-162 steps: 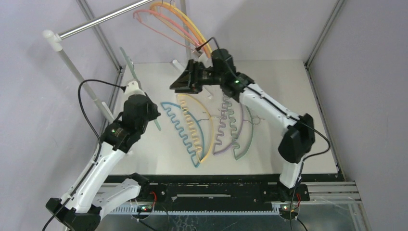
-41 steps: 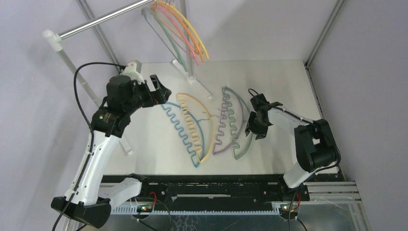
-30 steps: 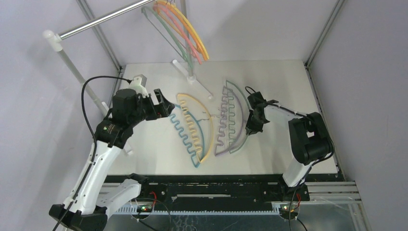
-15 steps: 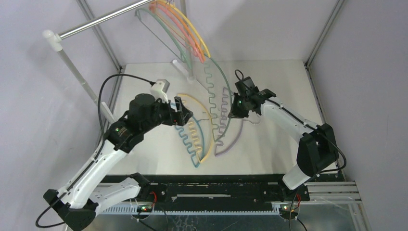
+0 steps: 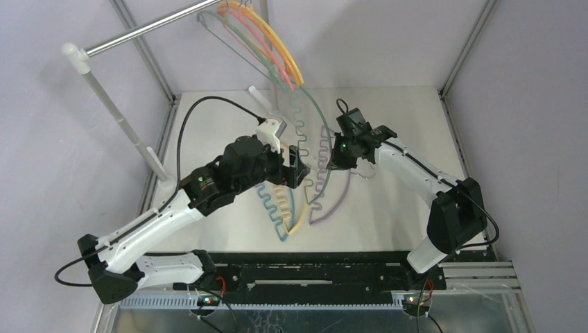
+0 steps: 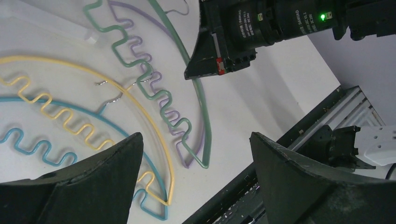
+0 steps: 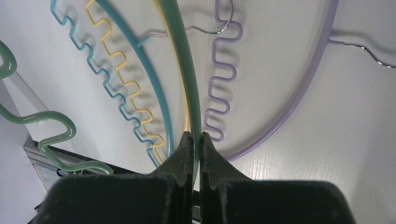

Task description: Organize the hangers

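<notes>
Right tool [image 7: 192, 137] is clamped on one green hanger [image 7: 184, 70]. Left tool [image 6: 196, 136] is wide open, holding nothing. Three more lie flat on the worktop [image 5: 416, 118]: one yellow [image 6: 169, 184], one teal [image 7: 162, 100], one purple [image 7: 299, 107].

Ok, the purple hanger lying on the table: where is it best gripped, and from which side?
Take the purple hanger on its smooth outer arch near the hook stem, from straight above, jaws across the arch. It lies flat on the table, and its wavy bar is crowded by the green hanger in the right gripper.
</notes>
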Motion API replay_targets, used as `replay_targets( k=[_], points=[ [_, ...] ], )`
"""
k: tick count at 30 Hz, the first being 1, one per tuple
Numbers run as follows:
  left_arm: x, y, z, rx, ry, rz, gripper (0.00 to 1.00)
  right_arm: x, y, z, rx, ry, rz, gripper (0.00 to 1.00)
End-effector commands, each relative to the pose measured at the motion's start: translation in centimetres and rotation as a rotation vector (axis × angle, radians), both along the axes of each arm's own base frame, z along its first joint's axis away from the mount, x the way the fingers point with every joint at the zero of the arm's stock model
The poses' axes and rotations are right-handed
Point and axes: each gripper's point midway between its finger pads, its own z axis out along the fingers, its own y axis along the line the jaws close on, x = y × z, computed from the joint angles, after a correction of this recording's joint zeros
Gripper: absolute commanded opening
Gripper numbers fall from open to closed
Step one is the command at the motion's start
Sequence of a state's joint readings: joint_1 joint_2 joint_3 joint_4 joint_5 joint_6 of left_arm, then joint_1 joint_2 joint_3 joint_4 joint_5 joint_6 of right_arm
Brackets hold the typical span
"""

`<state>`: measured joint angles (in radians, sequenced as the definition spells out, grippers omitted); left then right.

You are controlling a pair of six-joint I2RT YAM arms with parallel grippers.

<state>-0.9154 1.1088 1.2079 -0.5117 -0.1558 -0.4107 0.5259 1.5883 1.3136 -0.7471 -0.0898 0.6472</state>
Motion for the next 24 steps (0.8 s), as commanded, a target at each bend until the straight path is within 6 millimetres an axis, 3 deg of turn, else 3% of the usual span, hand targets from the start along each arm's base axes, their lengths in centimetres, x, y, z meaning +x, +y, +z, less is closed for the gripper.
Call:
replay_targets(
  k=[1, 8, 24],
  points=[
    [0.0, -1.8, 2.7, -0.079, -0.050, -0.002, 0.89, 0.8, 1.3, 4.3, 0.058, -0.116, 0.052, 0.00],
    [-1.0, -4.7, 2.3, -0.080, -0.027, -0.059, 0.88, -0.5, 1.7, 6.5, 0.102, -0.151, 0.087, 0.00],
    [-1.3, -7.2, 1.9, -0.079, -0.004, -0.102, 0.87, -2.8, 2.7, 9.8, 0.164, -0.222, 0.186, 0.00]
  ],
)
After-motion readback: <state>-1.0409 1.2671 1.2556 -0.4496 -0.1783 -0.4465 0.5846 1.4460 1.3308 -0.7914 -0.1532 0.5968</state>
